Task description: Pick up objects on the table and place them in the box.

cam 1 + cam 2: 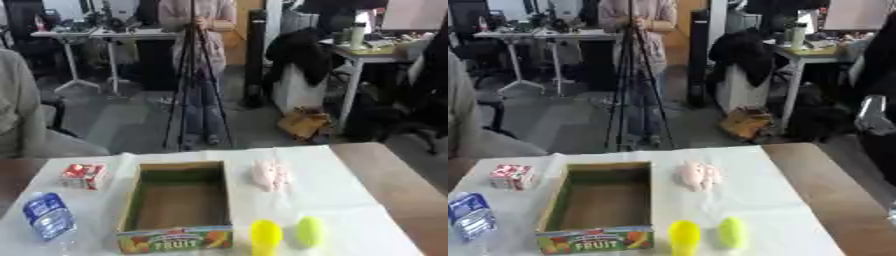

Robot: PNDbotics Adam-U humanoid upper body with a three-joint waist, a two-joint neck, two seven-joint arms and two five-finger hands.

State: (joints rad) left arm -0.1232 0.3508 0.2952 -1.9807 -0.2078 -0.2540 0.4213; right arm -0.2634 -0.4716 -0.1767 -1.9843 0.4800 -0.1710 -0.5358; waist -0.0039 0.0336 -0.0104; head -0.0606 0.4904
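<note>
Right hand (pixel 874 116) of the robot is hard to make out: a black shape with a silver part hangs at the right edge of the right eye view, well above the table (pixel 395 176), and I cannot tell whether it is wide, narrow or holding anything. It touches none of the things below. The left hand shows in neither view.

On the brown table lies a white cloth (pixel 354 212), and everything to be picked up sits on it. The box (pixel 131 200) stands in the middle near the front edge, a long open cardboard tray with dark green inner walls and a bright front panel printed with the word FRUIT.

To the left of the box, near its far corner, sits a small red and white carton (pixel 84 175), apart from the box wall. Nearer the front on the same side lies a blue and clear bottle (pixel 48 216), tilted and close to the cloth's left edge.

To the right of the box, level with its far end, lies a soft pink thing (pixel 270 174), just beside the wall but not touching it. At the front right, two rounded things lie side by side: a yellow one (pixel 266 236) close to the box's printed corner, and a yellow-green one (pixel 309 231) just to its right. All five things lie outside the box.
</note>
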